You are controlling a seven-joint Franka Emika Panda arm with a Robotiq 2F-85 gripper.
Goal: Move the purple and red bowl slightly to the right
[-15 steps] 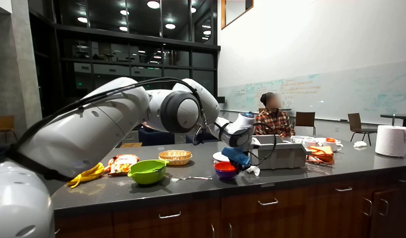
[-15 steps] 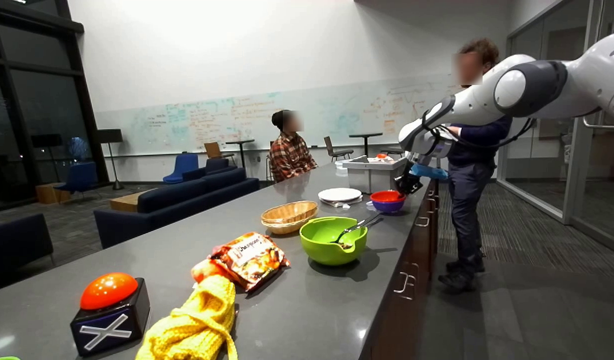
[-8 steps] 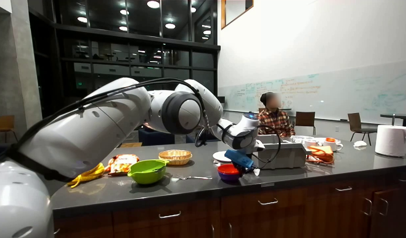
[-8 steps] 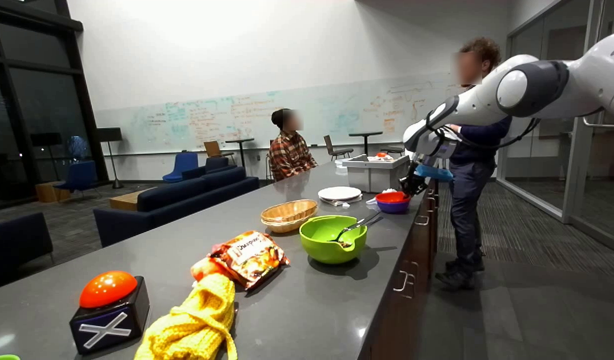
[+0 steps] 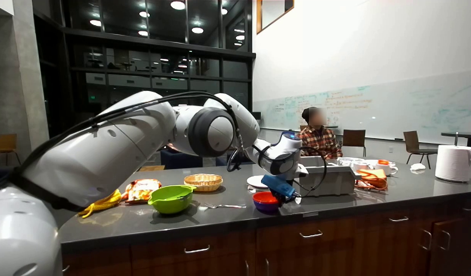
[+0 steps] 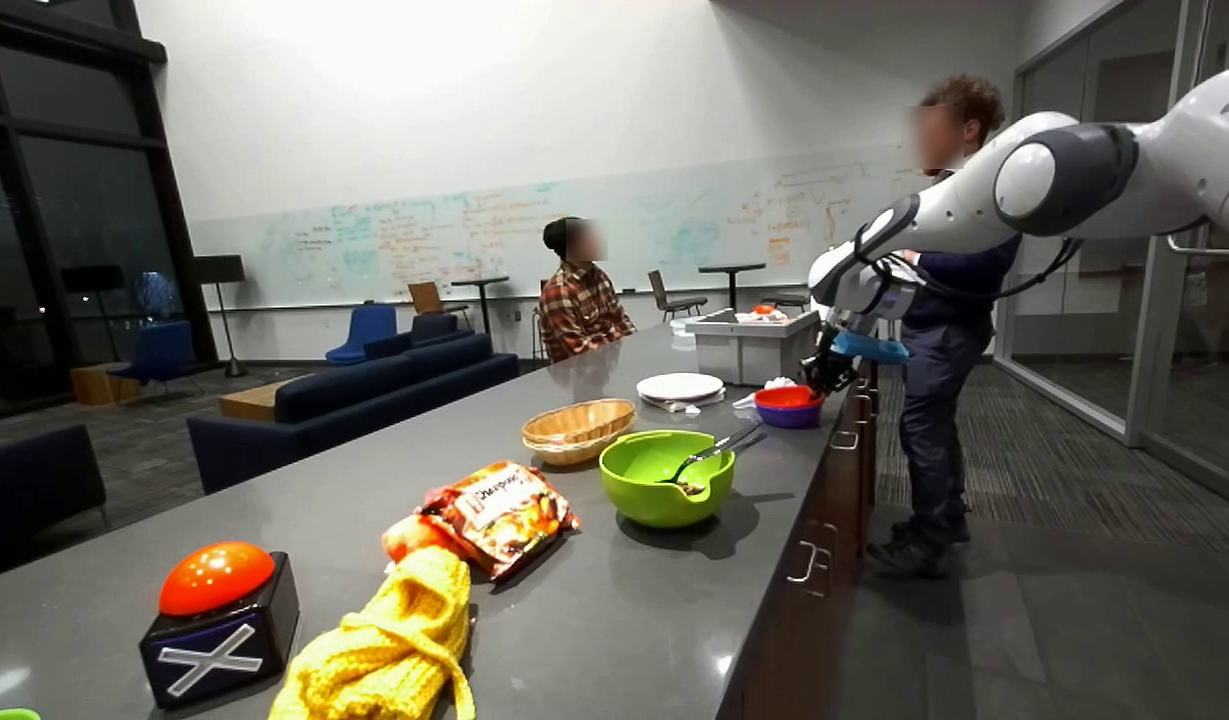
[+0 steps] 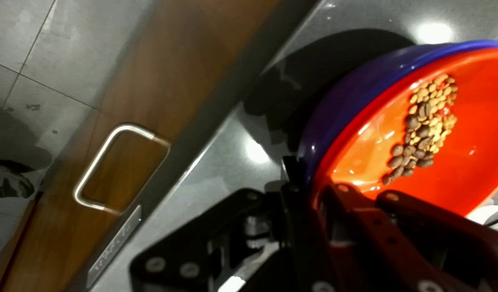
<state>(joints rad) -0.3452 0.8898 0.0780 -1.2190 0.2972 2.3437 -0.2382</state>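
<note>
The purple and red bowl (image 5: pixel 266 207), purple outside and red inside, sits on the dark counter near its front edge; it also shows in an exterior view (image 6: pixel 788 416). In the wrist view the bowl (image 7: pixel 467 166) holds brown beans and small tan bits. My gripper (image 7: pixel 312 186) is shut on its near rim, one finger outside and one inside. The fingertips are partly hidden in dark shadow. In both exterior views the gripper (image 5: pixel 283 199) (image 6: pixel 820 390) is at the bowl's side. The bowl looks upright and seems to rest on the counter.
A grey bin (image 5: pixel 327 182) stands just behind and right of the bowl. A white plate (image 6: pixel 680 387), a wicker basket (image 6: pixel 579 432), a lime-green bowl (image 6: pixel 664 490) with a utensil, and a fork (image 5: pixel 225 206) lie nearby. The counter edge (image 5: pixel 235 224) is close in front.
The bowl and gripper have moved a little to the right and toward the counter's front edge, mostly in the earlier half second. Since then they have barely moved.
</note>
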